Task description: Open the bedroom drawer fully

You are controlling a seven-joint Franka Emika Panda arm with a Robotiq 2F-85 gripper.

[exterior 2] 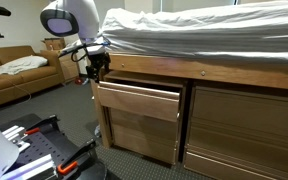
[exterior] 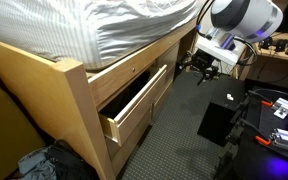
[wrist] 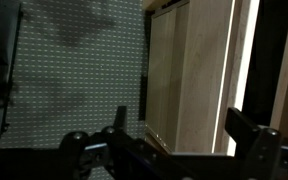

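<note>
Jutting partway out from under the bed (exterior 2: 234,78), the bedroom drawer (exterior 2: 139,100) shows its dark interior
At the bed's corner, close by the drawer's end, the tool (exterior: 199,65) hangs in an exterior view; in the wrist view its fingers (wrist: 246,128) stand apart, gripping nothing; a second matching front (exterior 2: 244,125) sits shut under the bed

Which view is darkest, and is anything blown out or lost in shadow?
Wrist view is darkest: the gripper is a silhouette, with a glaring streak down the wood panel. In an exterior view, the bedroom drawer interior sinks into shadow and the bedsheet is brightly lit.
</note>
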